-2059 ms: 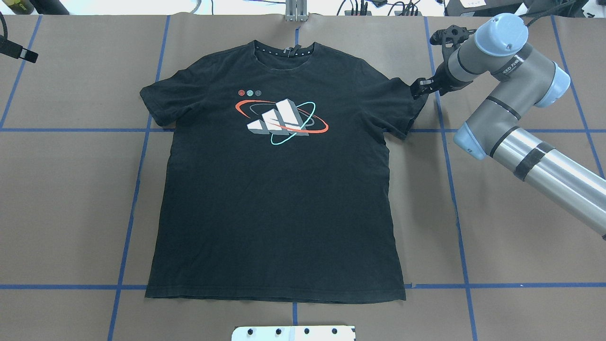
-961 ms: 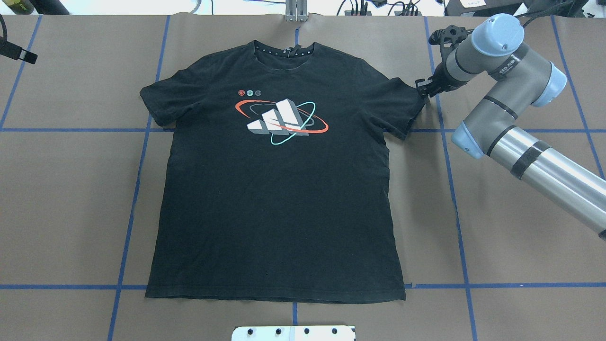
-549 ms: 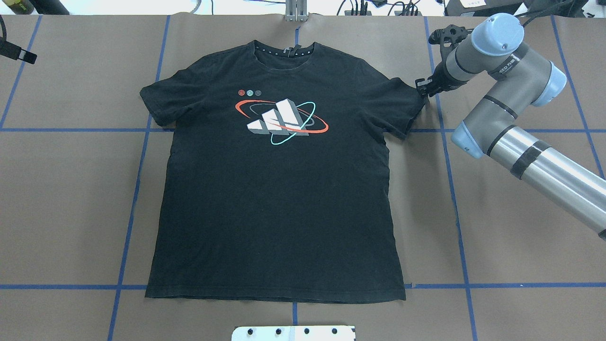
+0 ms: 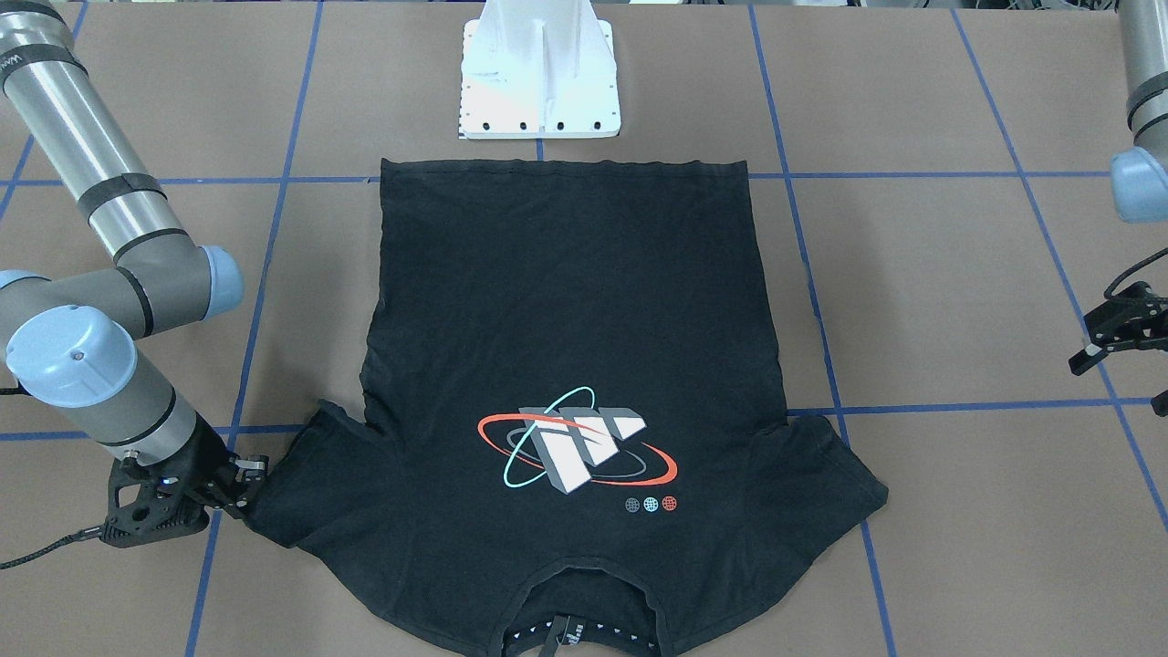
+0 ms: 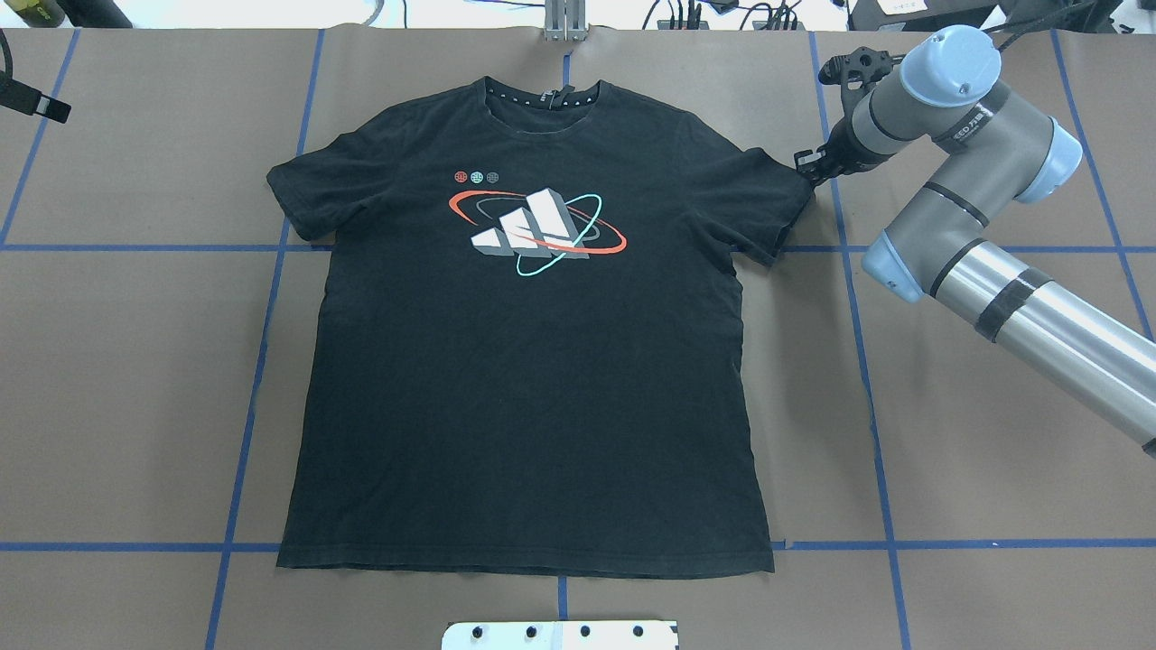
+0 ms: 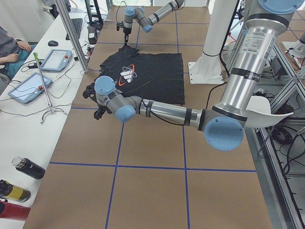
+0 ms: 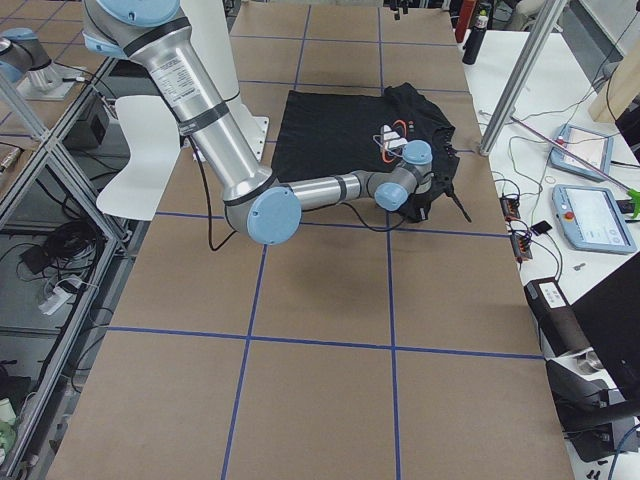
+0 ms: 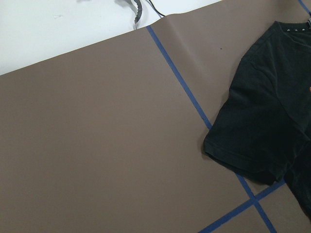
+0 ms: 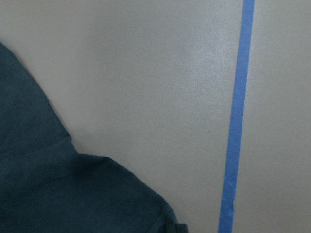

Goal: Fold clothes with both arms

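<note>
The black T-shirt (image 5: 533,388) lies flat and print-up on the brown table, neckline at the far edge; it also shows in the front view (image 4: 566,301). My right gripper (image 5: 806,169) is low on the table at the outer tip of the shirt's right sleeve and looks shut on the sleeve hem; in the front view (image 4: 248,479) it is at the lower left. The right wrist view shows the sleeve cloth (image 9: 58,194) close up. My left gripper (image 4: 1122,374) hangs open and empty, well away from the other sleeve (image 8: 252,141), at the table's far left (image 5: 45,101).
The white pedestal base (image 4: 540,73) stands just past the shirt's bottom hem. Blue tape lines (image 5: 849,271) grid the brown table. Tablets (image 6: 28,88) and cables lie on a side table beyond the far edge.
About two seconds ago my right gripper stood open at the sleeve tip; it has since shifted slightly and closed on the hem. Nothing has visibly moved in the last second. The shirt lies unchanged.
</note>
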